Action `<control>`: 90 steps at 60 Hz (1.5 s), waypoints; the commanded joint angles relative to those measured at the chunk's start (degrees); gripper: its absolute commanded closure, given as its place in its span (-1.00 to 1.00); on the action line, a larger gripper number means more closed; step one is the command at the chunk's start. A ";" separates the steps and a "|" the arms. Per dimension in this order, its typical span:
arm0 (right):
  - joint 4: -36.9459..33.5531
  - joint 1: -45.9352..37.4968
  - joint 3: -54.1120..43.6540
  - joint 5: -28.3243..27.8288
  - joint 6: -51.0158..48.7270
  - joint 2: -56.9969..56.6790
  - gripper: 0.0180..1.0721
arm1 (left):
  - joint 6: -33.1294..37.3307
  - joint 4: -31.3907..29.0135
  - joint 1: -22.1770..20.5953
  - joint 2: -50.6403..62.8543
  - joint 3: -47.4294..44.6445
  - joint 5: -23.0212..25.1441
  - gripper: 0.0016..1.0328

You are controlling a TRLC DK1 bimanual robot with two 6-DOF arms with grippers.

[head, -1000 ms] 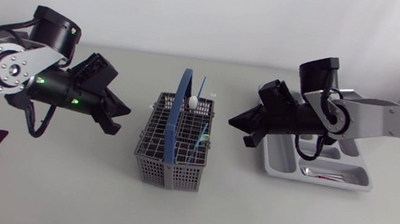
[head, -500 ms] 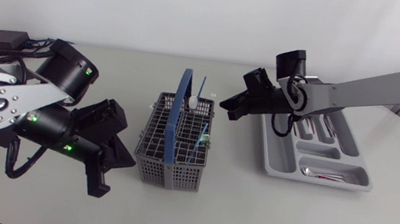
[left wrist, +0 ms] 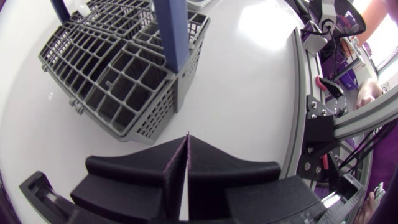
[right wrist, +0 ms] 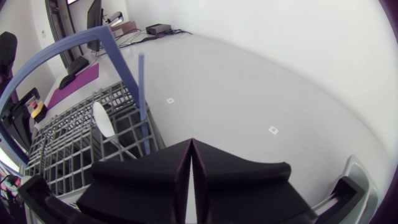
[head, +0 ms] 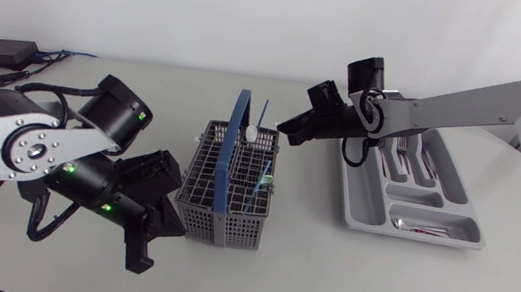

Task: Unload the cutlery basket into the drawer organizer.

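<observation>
Cutlery basket (head: pixel 225 187) at frame centre on the bench, holding light, stiff, likely slippery utensils, the white spoon (head: pixel 253 133) best pinched below its upturned bowl; right hand (head: pixel 283 131) and left hand (left wrist: pixel 188 138) flank it, both closed, empty.

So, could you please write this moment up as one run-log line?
left claw: shut, empty, beside basket | right claw: shut, empty, by basket's far corner | basket: cutlery inside | organizer: partly filled

No text, number or sign can be read right now. Nothing legible is shown on the cutlery basket (head: pixel 198 173) or the drawer organizer (head: pixel 367 195); two small marks (right wrist: pixel 272 129) on the table (right wrist: pixel 249 93) cannot be made out.
</observation>
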 commanded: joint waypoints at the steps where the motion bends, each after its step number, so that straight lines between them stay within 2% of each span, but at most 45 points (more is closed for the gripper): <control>1: -0.73 1.06 0.35 -0.93 0.99 0.86 0.86 | 1.44 1.94 1.42 1.29 -1.42 0.59 0.74; 10: -3.10 1.41 -0.36 -3.22 -0.59 -0.28 0.86 | 1.44 4.93 3.09 3.49 -0.89 0.59 0.74; 20: -4.16 1.85 -5.63 -4.89 -2.79 -4.77 0.86 | 2.41 7.39 6.17 4.90 -0.10 0.59 0.75; 37: -4.77 4.84 -16.44 -4.36 -5.43 -13.56 0.86 | 5.92 7.39 13.38 5.77 1.57 0.59 0.74; 46: -4.77 5.46 -21.10 -3.92 -6.04 -17.51 0.86 | 6.89 7.39 15.49 6.39 2.80 0.59 0.74; 57: -5.92 5.28 -25.76 -3.39 -7.18 -22.34 0.86 | 6.71 7.57 15.49 7.97 5.61 0.68 0.74; 70: -7.23 4.14 -30.33 -2.78 -8.24 -27.35 0.86 | 4.95 8.36 12.41 11.66 10.00 0.68 0.74; 90: -7.32 1.94 -33.49 -1.37 -9.21 -29.46 0.86 | 1.70 11.61 10.48 18.69 17.65 0.68 0.74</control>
